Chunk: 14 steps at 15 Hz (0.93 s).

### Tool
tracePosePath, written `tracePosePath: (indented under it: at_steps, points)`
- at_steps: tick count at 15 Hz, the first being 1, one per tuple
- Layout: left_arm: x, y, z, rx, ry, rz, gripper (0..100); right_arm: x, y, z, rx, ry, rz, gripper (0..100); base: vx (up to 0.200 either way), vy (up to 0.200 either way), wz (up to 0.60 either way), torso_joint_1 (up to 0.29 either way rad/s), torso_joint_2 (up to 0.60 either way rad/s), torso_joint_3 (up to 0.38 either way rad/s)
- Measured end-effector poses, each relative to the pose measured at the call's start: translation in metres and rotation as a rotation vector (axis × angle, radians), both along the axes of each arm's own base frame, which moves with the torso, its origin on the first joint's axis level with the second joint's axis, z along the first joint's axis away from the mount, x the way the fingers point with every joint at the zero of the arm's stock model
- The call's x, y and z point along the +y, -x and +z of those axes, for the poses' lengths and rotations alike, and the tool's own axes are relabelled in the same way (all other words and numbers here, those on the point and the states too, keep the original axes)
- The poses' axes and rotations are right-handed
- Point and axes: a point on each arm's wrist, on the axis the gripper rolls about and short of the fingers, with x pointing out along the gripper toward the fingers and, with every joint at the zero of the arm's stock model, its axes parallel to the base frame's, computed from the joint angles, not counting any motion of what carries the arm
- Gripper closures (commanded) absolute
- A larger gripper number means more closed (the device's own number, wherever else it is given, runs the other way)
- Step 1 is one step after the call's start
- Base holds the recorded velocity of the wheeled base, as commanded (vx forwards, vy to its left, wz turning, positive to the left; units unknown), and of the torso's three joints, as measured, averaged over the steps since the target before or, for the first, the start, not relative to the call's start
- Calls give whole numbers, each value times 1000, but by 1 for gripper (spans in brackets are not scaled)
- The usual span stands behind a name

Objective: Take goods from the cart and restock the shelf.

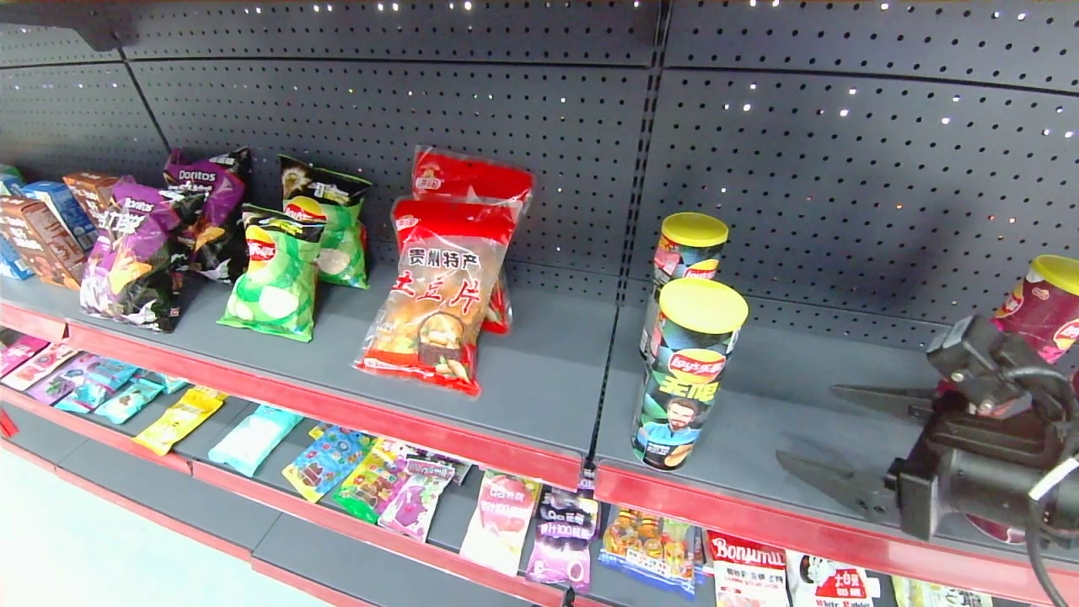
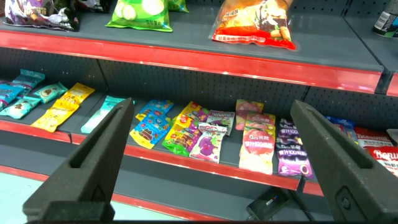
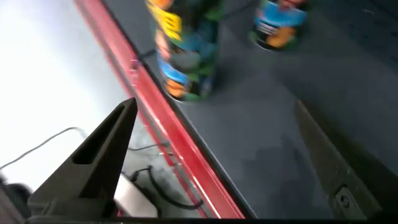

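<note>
Two cylindrical chip cans with yellow plastic lids are seen upright on the grey metal shelf (image 1: 548, 371). The front can (image 1: 687, 375) is set near the red edge strip (image 1: 354, 413), and the rear can (image 1: 684, 253) is placed just behind it, toward the perforated back panel (image 1: 843, 169).

The right gripper (image 1: 807, 426) is held over the shelf board to the right of the front can and apart from it. Its black fingers are spread wide and nothing is gripped between them. In the right wrist view both cans are shown beyond the parted jaws, with the front can close to the red strip.

A third, dark red can with a yellow lid (image 1: 1041, 308) is partly hidden behind the right arm at the far right.

The left gripper (image 2: 211, 106) is pointed at the lower shelf (image 2: 186, 171), where small bright candy packets (image 2: 205, 134) are laid in rows. Its jaws are likewise parted and empty.

Further left on the upper shelf, a red-and-clear bag of potato slices (image 1: 434, 308), green chip bags (image 1: 274, 274) and purple chip bags (image 1: 135, 253) are lined up.
</note>
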Motion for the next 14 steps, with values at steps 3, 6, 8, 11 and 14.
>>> tracePosePath:
  at_steps: [3,6,8,11,14]
  points:
    - [0,0,0,0,0,0,0,-10,29,2,-54,-5,-48,0,0,0,0,0,0,0]
    - [0,0,0,0,0,0,0,-24,60,-2,-60,-19,-81,0,0,0,0,0,0,0]
    - [0,0,0,0,0,0,0,-32,81,-7,-33,-20,-107,0,0,0,0,0,0,0]
    - [0,0,0,0,0,0,0,-37,109,-14,-35,-41,-142,0,0,0,0,0,0,0]
    - [0,0,0,0,0,0,0,-44,137,-23,22,-102,-282,0,0,0,0,0,0,0]
